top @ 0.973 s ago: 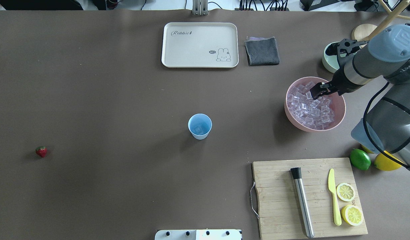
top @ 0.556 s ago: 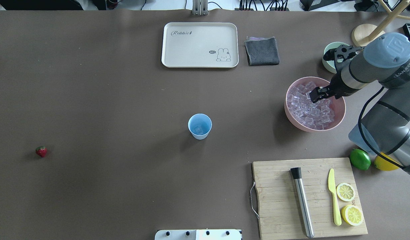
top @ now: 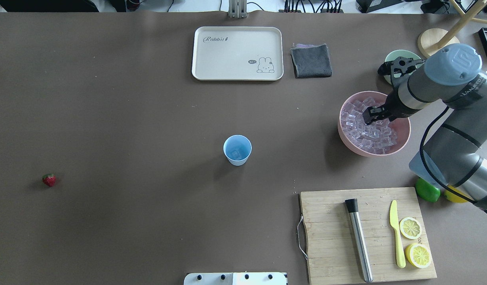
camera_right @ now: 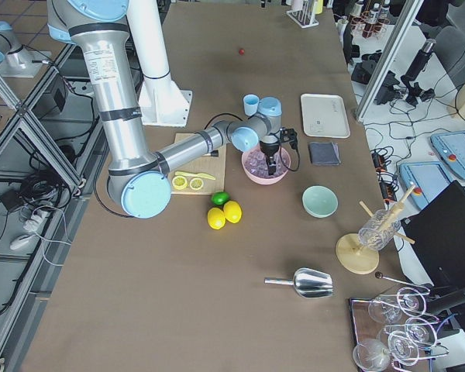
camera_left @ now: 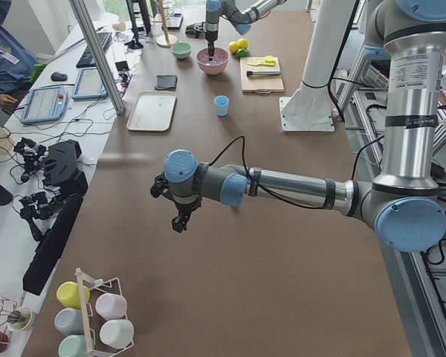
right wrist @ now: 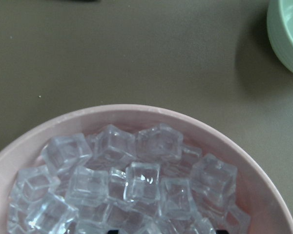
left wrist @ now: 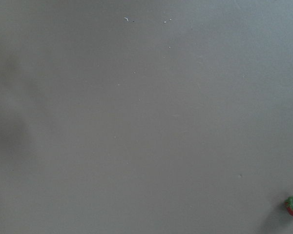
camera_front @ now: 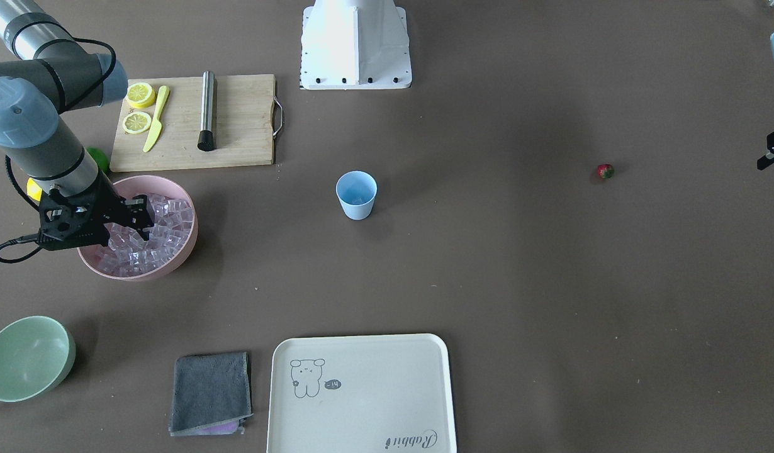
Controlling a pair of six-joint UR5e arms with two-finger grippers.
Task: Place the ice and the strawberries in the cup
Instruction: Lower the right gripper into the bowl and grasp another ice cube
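Table (top: 128,99): one matte brown sheet, seen in every frame.
Pink bowl (top: 404,136): one, round and smooth, at the right of the overhead view, heaped with ice (top: 364,132), glassy cubes too many to count.
Right gripper (top: 371,117): tips down in that heap; its wrist view shows the dark fingertips, at the lower edge, set well apart.
Left gripper (camera_left: 178,222): seen mainly in the left side view, above bare table; its jaw spread cannot be told.
Cup (top: 237,149): one, light blue, tapered, at frame centre; the overhead view shows a cube inside.
Strawberry (top: 49,180): one, red with a green top, alone at far left.
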